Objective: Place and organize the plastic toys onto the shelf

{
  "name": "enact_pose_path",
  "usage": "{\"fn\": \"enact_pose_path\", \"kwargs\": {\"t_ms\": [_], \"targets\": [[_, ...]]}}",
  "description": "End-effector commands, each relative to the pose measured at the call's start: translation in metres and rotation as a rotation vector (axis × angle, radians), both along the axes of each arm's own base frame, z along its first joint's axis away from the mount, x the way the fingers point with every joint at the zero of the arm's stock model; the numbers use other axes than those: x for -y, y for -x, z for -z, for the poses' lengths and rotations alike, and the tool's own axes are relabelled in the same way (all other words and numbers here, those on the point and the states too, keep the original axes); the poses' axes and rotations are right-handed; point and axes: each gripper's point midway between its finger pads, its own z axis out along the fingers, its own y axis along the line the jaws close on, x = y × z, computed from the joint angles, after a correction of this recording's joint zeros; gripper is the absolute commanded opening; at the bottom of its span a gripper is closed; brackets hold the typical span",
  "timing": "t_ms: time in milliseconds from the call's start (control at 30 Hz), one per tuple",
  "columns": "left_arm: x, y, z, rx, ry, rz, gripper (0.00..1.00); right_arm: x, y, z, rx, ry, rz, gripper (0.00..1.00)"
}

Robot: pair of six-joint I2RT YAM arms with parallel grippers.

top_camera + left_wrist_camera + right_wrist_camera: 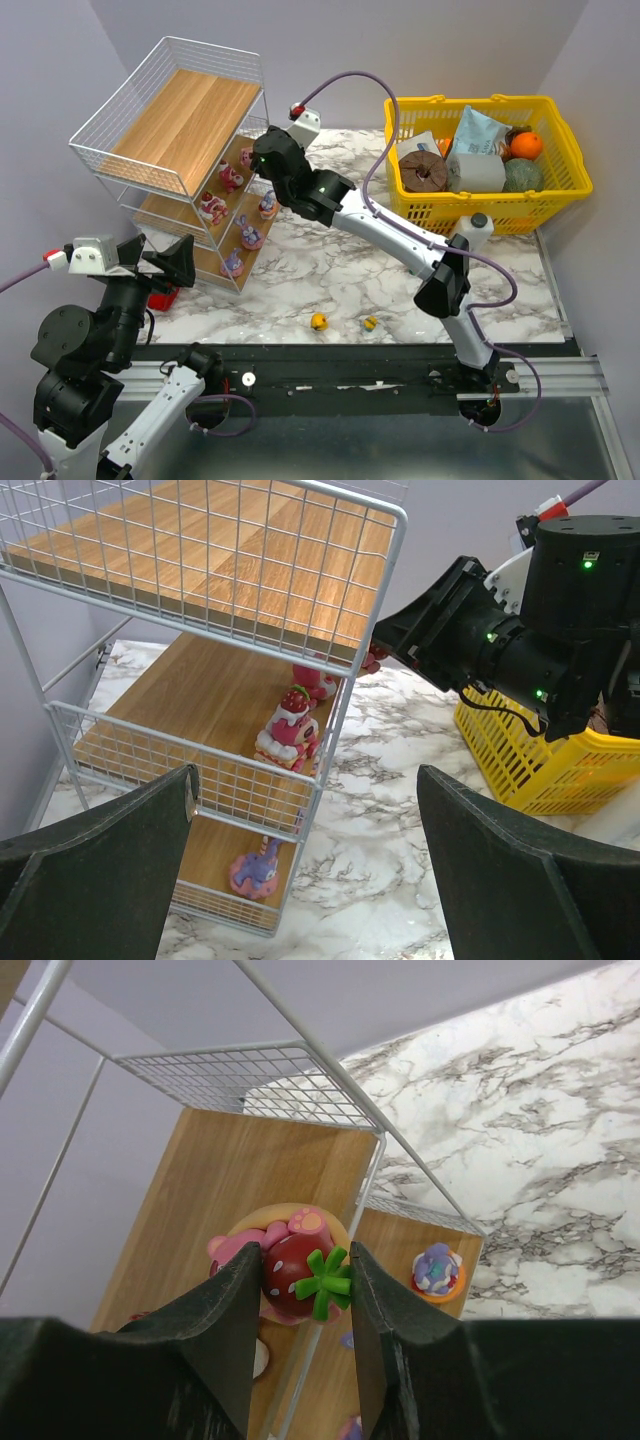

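The white wire shelf (pixel 150 110) with wooden boards stands at the back left. My right gripper (pixel 255 160) reaches into its middle tier and is shut on a pink toy with a red strawberry and green leaf (pixel 300 1268), held just over the board (pixel 200 1200). Pink toys (pixel 212 207) sit on the middle tier and purple ones (pixel 249 232) on the bottom tier. Two yellow ducks (pixel 319 321) (pixel 371 323) lie on the marble table. My left gripper (pixel 165 262) is open and empty in front of the shelf, its fingers (pixel 100 860) wide apart.
A yellow basket (pixel 560 180) of groceries stands at the back right. A red object (pixel 160 297) lies partly hidden under my left gripper. In the left wrist view a pink strawberry toy (pixel 288 730) and a purple toy (pixel 255 868) sit behind the shelf's wire fronts.
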Motion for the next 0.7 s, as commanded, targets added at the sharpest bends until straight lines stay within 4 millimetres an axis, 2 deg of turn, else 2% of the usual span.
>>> {"fn": "enact_pose_path", "kwargs": {"t_ms": [0,300,667], "targets": [[-0.002,0.0,-0.002,0.012,0.007,-0.012,0.99,-0.002,-0.01,-0.03,0.076,-0.082,0.048,0.01],[-0.004,0.0,-0.001,0.009,0.003,-0.018,0.99,-0.006,-0.015,-0.027,0.093,-0.046,0.045,0.01],[-0.003,-0.002,0.001,0.002,0.003,-0.02,0.99,-0.008,-0.018,-0.008,0.059,-0.008,0.025,0.01]]}}
